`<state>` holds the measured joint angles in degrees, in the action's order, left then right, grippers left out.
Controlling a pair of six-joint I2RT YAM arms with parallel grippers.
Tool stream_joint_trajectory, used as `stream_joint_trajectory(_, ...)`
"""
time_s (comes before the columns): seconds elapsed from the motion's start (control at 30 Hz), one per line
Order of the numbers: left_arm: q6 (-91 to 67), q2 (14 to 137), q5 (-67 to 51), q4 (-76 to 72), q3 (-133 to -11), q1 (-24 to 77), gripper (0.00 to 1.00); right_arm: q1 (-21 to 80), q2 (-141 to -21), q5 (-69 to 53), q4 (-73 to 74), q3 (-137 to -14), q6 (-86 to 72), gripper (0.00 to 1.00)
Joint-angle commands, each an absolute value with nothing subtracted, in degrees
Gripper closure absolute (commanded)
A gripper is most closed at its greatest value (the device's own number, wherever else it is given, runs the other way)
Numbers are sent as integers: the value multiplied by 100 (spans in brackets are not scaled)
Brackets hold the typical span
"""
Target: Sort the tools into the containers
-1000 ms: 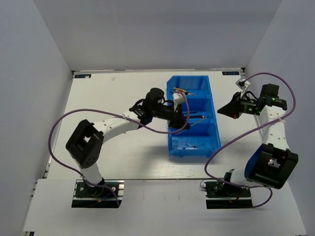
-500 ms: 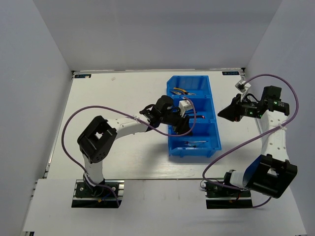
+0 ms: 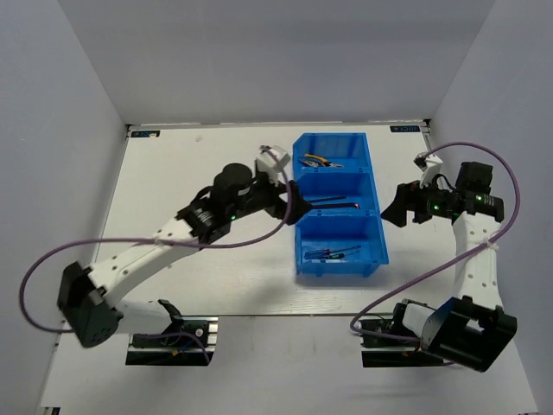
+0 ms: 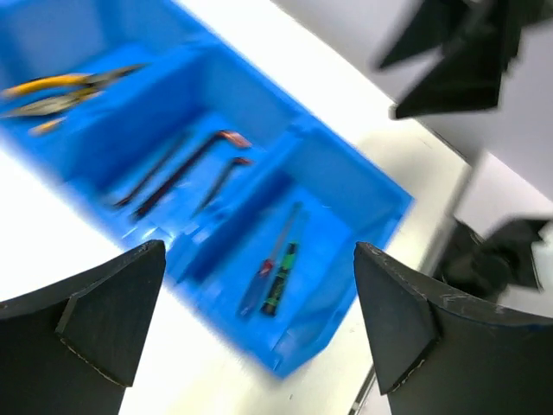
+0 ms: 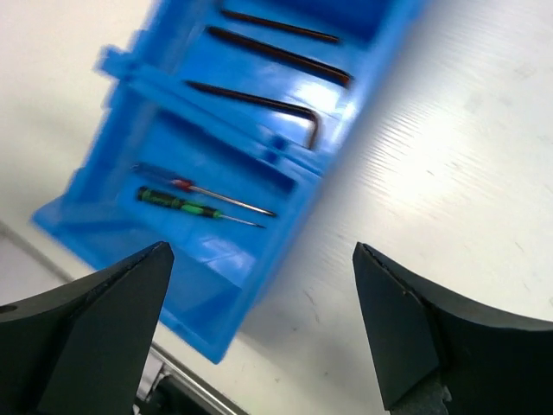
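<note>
Found all tools inside the blue bin (image 3: 337, 267), which sits on the white table (image 3: 199, 164) right of centre, long side running away from the arm bases.
Logged yellow-handled pliers (image 3: 318, 161) in the far compartment.
Logged dark L-shaped hex keys (image 3: 333, 203) in the middle compartment, some with red tips, lying roughly side by side.
Logged two thin screwdrivers (image 3: 337, 253) in the near compartment, one with a green mark and one with a red mark, close together.
Saw no tool on the table outside the bin.
Placed the left gripper (image 3: 290, 207) at the bin's left wall, beside the middle compartment; cannot tell whether touching. Jaws spread wide, nothing between them.
Placed the right gripper (image 3: 396, 206) over bare table just right of the bin, apart from it, tips facing the middle compartment. Jaws likewise spread wide, nothing held.
Noted purple cables (image 3: 39, 268) looping along both arms.
</note>
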<state>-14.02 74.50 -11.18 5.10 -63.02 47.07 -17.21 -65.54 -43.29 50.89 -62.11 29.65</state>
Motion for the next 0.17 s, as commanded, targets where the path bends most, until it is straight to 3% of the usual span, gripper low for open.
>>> stream_joint_trajectory(0.0,-1828,6657,333,1336,-5758,4588,0,-1714,-6171,-2921,4141,-6038,1706,9)
stream_joint_trajectory(0.13,-2126,5917,921,1467,-5239,4536,0,-1705,-5889,-2751,4122,-5827,1740,9)
